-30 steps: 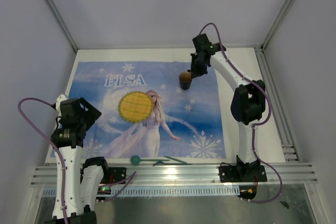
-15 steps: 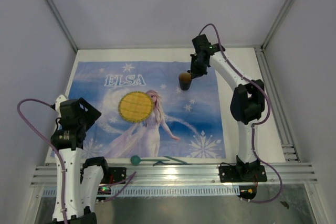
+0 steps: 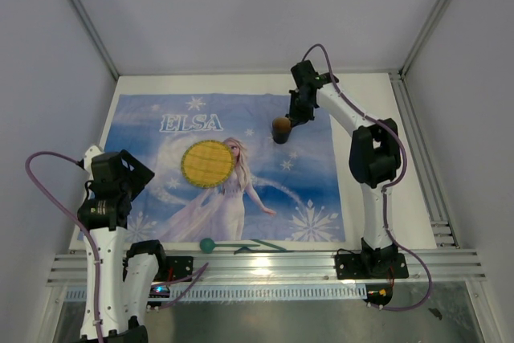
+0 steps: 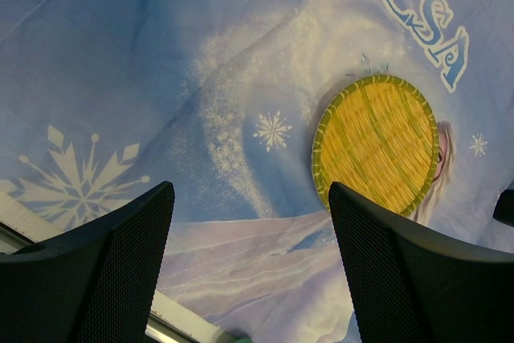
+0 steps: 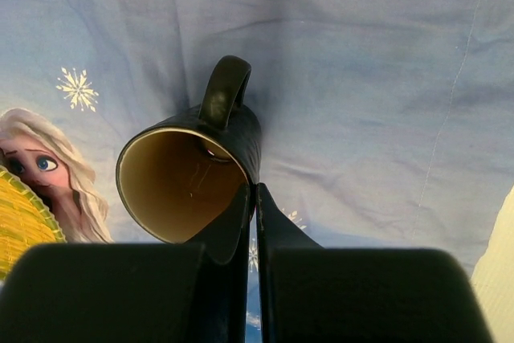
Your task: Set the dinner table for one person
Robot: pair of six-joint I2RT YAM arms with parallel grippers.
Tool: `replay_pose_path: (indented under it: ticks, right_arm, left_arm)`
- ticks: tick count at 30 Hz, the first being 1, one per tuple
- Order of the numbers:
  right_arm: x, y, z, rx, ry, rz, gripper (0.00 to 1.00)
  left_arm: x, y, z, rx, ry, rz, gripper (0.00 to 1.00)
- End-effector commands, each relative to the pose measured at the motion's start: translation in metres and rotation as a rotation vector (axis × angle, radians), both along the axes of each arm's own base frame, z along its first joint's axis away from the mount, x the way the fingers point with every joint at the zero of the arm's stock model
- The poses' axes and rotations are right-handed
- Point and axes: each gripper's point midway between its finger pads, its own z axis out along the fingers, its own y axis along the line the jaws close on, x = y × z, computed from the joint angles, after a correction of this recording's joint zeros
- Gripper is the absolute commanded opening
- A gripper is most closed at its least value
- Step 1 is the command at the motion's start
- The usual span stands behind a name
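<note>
The right gripper (image 5: 253, 198) was clamped on the mug (image 5: 189, 186) rim, holding it tilted beyond-right of the plate (image 3: 207, 163), probably to set it there, while the left gripper (image 4: 247, 202) hung open near-left of the plate, and the dinner table (image 3: 365, 94) lay under the plate's cloth (image 3: 152, 182).

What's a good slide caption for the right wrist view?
Right gripper pinching the rim of a dark mug over the blue printed cloth.
</note>
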Motion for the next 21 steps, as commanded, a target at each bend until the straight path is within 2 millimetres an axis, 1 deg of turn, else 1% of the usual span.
replay_pose_path:
  ticks: [1, 3, 4, 5, 7, 9, 13, 21]
  right_arm:
    - [0.007, 0.013, 0.000, 0.031, -0.029, 0.009, 0.03]
    - [0.008, 0.012, 0.001, 0.027, -0.033, 0.014, 0.04]
    - [0.008, 0.011, 0.001, 0.024, -0.031, 0.013, 0.09]
    - [0.008, 0.010, 0.001, 0.018, -0.032, 0.013, 0.23]
    - [0.007, 0.007, -0.001, 0.000, -0.026, 0.011, 0.35]
    - [0.004, 0.004, -0.004, -0.013, -0.013, 0.010, 0.41]
    - [0.001, 0.003, -0.007, -0.023, -0.004, 0.014, 0.43]
    - [0.002, 0.002, -0.004, -0.025, -0.008, 0.020, 0.43]
  left_arm:
    - [0.002, 0.003, 0.007, 0.012, -0.032, 0.017, 0.81]
    - [0.003, 0.003, 0.006, 0.012, -0.030, 0.018, 0.81]
    - [0.003, 0.003, 0.006, 0.012, -0.031, 0.018, 0.81]
    - [0.003, 0.003, 0.005, 0.010, -0.028, 0.017, 0.81]
    - [0.004, 0.003, 0.005, 0.010, -0.029, 0.019, 0.81]
    - [0.004, 0.003, 0.006, 0.010, -0.031, 0.018, 0.81]
    - [0.004, 0.002, 0.005, 0.009, -0.031, 0.015, 0.81]
    - [0.005, 0.002, 0.005, 0.006, -0.033, 0.011, 0.81]
